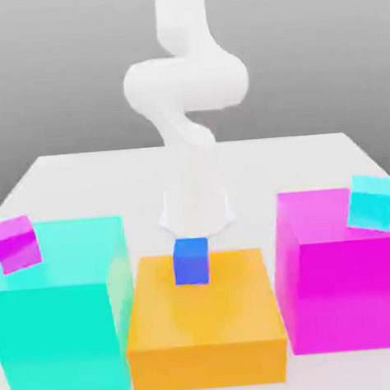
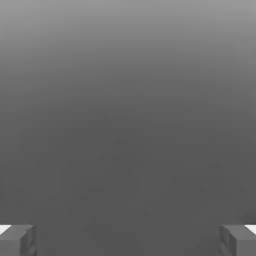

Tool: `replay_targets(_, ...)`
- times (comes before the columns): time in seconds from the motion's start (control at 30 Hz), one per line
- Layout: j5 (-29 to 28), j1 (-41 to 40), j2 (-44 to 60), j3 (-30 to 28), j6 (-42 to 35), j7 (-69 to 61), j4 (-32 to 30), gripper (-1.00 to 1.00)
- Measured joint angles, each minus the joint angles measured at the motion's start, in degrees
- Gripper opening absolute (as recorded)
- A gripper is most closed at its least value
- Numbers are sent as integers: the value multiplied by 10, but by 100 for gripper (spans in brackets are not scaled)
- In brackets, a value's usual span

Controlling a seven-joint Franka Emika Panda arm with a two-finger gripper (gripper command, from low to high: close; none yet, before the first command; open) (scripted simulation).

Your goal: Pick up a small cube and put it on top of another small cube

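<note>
I find no small cube stacked on another; pick-up, carry and placement all remain. Taking the low orange block (image 1: 204,313) as landmark, the small blue cube (image 1: 191,262) sits on its top, toward the far edge. To its exterior view's left, the small magenta cube (image 1: 16,244) rests on a large turquoise block (image 1: 61,333); to its right, the small cyan cube (image 1: 371,203) rests on a large magenta block (image 1: 346,294). My white jointed arm (image 1: 186,83) stands beyond the orange block, folded above its base. The pincer (image 2: 128,241) is spread wide, holding nothing.
</note>
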Motion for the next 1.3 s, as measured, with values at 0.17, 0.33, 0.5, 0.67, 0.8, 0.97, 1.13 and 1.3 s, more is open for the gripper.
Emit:
replay_targets(0.17, -1, 78, 58, -2, 41, -117, -32, 0)
replay_targets(0.33, 3, 155, 122, -2, 83, -243, -64, 0)
replay_targets(0.5, 7, 232, 186, -3, 124, -371, -96, 0)
replay_targets(0.67, 15, 304, 254, 0, 163, -500, -127, 0)
replay_targets(0.8, 20, 357, 309, 6, 195, -603, -151, 0)
replay_targets(0.97, 25, 410, 377, 27, 234, -731, -181, 0)
replay_targets(1.13, 0, 450, 465, 46, 263, -837, -201, 0)
replay_targets(1.3, -34, 469, 555, 43, 314, -853, -214, 0)
